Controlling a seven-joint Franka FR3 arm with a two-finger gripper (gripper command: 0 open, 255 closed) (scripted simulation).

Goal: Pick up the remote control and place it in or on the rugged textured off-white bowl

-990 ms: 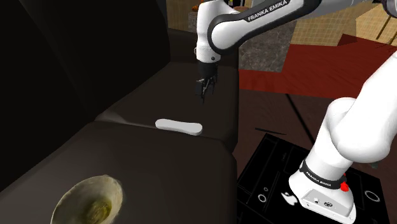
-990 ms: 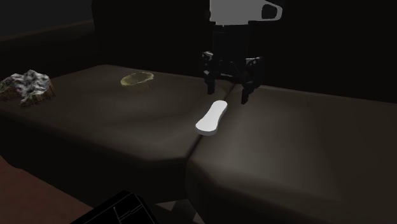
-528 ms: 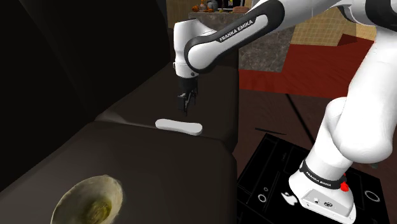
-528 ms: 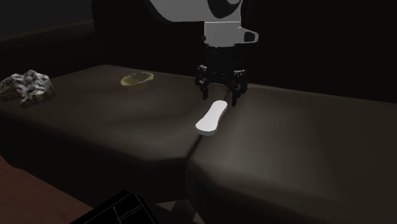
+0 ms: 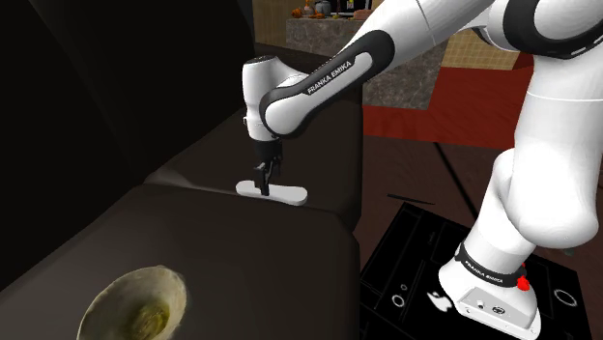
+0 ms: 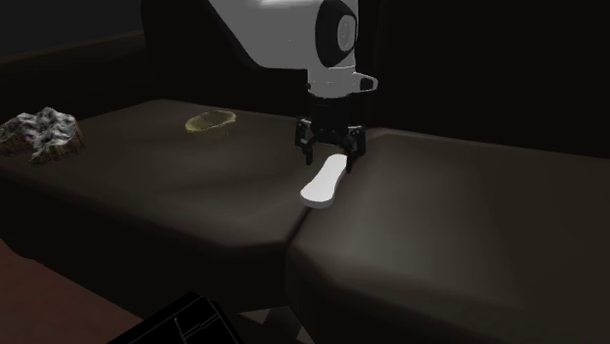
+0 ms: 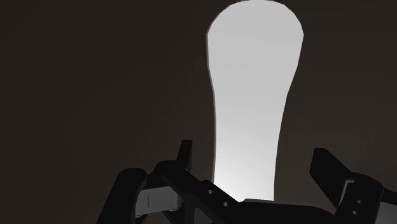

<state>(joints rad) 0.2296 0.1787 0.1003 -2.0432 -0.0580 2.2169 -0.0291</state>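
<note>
Two fingers (image 7: 327, 170): spread wide, one on each side of the remote's narrower end, a gap on both sides, not clasping.
gripper (image 6: 328, 162): points down, low over the sofa seat, holds nothing.
remote (image 6: 325, 182): white, flat on the dark sofa (image 6: 469, 215) at the seam between two cushions; one end sits between the fingers, the rest runs away from the gripper.
rugged bowl (image 6: 41, 132): off-white, lumpy, well apart from the gripper, same seat.
yellowish dish (image 6: 212, 121): apart from the gripper, nearer than the rugged bowl.

A gripper (image 6: 329, 161), fingers spread, is held astride the far end of a white remote (image 6: 323, 186) laid on a dark sofa (image 6: 176, 191), a pale bowl (image 6: 212, 121) beyond.
</note>
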